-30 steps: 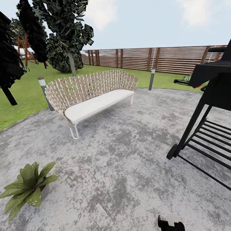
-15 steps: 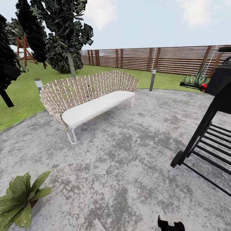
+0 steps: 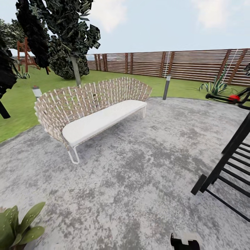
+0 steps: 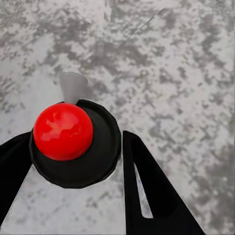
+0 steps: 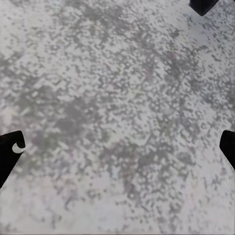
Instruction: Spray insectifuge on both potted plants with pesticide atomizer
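Potted plant [image 3: 15,225] at the lower left corner of the head view, on the grey stone patio [image 3: 139,173]; broad green leaves show, the pot itself is cut off by the frame edge, so can't tell its contents beyond the leaves.

Left tool [image 4: 73,166]: in the left wrist view, two black fingers [image 4: 147,191] sit on either side of the pesticide atomizer [image 4: 73,142], seen from above as a dark round body with a red ball top. Fingers are closed narrow against the bottle's sides, gripping it above the patio. A pale grey bit pokes out behind the bottle; can't tell what it is.

Right tool [image 5: 117,147]: in the right wrist view, black fingertips [image 5: 10,152] show at opposite edges of the frame, spread wide, nothing between them, only mottled grey patio below.

In the head view, a dark and white robot part [image 3: 185,241] at the bottom edge, right of centre; can't tell which part.

Rest of the head view: woven bench with white cushion [image 3: 93,111] on the patio left of centre. Black grill frame [image 3: 225,166] at the right edge with a wheel on the stone; a small red thing [image 3: 233,98] on its black side arm, too small to identify. Grey bollard lamp [image 3: 167,86] at the patio's far rim, another [image 3: 35,92] behind the bench's left end. Striped agave [image 3: 217,86] on the lawn near the brown slatted fence [image 3: 166,64]. Dark trees [image 3: 66,38] at upper left on the lawn [image 3: 21,104].
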{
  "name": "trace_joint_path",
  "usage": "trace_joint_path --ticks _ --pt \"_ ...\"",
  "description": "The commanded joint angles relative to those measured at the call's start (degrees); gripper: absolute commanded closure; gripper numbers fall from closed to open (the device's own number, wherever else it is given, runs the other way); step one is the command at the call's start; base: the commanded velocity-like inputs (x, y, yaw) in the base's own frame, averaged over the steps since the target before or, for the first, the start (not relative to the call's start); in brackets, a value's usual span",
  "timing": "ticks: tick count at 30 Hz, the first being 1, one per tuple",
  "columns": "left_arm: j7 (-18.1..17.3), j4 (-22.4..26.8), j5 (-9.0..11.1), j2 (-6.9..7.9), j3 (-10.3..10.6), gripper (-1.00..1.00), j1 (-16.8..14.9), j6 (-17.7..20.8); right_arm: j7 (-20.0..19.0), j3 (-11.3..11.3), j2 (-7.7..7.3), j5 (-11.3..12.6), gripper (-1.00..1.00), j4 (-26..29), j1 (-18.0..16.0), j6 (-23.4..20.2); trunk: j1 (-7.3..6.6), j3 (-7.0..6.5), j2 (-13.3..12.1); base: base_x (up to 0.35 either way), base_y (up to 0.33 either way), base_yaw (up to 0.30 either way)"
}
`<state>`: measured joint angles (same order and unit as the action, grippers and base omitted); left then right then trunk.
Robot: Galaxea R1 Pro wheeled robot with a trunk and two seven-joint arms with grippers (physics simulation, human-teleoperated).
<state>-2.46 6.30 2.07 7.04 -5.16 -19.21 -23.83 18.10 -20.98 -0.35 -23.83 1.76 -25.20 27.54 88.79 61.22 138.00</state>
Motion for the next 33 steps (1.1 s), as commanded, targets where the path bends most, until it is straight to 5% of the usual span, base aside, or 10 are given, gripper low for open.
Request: trace_joint_path --ticks 1,33 --pt "-0.27 -0.06 0.21 -0.01 -0.29 1.00 -0.03 -0.16 0.27 -0.38 0.00 -0.61 -1.00 -0.09 -0.07 0.15 0.02 0.05 0.02 0.339 0.000 0.000" --pt "-0.28 -0.06 0.21 -0.01 -0.29 1.00 -0.02 -0.16 0.27 -0.38 0.00 -0.53 -1.00 -0.09 -0.06 0.15 0.02 0.05 0.02 0.339 0.032 0.000"
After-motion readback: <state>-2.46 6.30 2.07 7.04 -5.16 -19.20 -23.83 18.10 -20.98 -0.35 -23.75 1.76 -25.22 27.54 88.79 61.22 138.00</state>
